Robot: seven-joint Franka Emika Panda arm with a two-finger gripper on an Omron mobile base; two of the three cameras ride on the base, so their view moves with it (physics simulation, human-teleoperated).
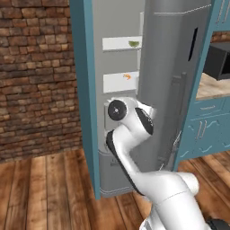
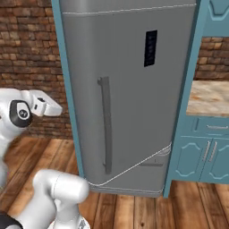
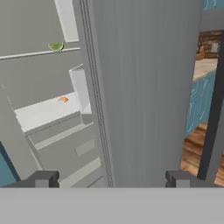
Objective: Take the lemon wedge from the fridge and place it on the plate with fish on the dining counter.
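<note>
Brick wall and plank floor frame the fridge (image 1: 179,85), whose door stands partly open, exposing white shelves. On the upper shelf (image 1: 120,43) lies the lemon wedge (image 1: 133,43), well above the small orange item (image 1: 127,76) on the shelf below. The tool (image 3: 111,178) is spread wide and grips nothing; its two tips straddle the door's edge, near the door face.

Risk: the door is only partly swung, so a reach toward the upper shelf could strike the door edge or the shelf lip; the tool could also close on the orange item by mistake (it lies nearer). The wedge, being tiny, may slip from a wide pinch.

Orientation: the wedge's long axis appears to run along the shelf front, curved side down; finer detail cannot be made out.
</note>
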